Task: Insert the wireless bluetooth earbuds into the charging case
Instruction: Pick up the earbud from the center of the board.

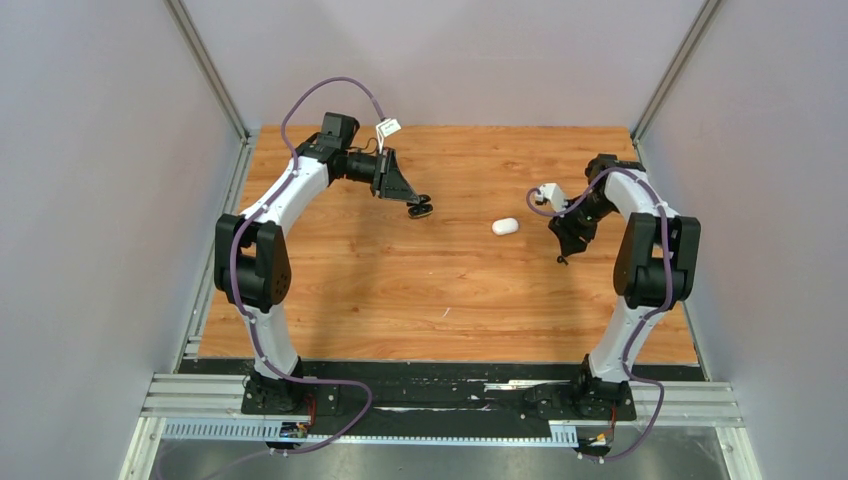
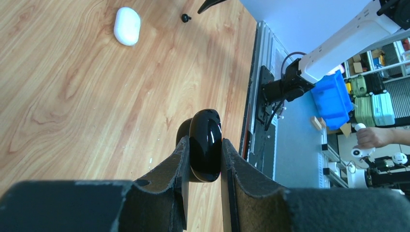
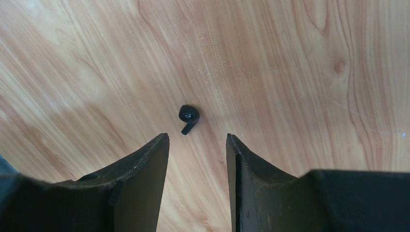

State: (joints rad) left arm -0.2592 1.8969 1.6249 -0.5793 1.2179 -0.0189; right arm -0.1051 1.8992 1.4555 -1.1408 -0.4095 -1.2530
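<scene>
Black case between left jaws (tight)

one black stemmed earbud lies loose near the closed white case; black case held edgewise.

Lower half of black case hidden between left gripper fingers
</scene>
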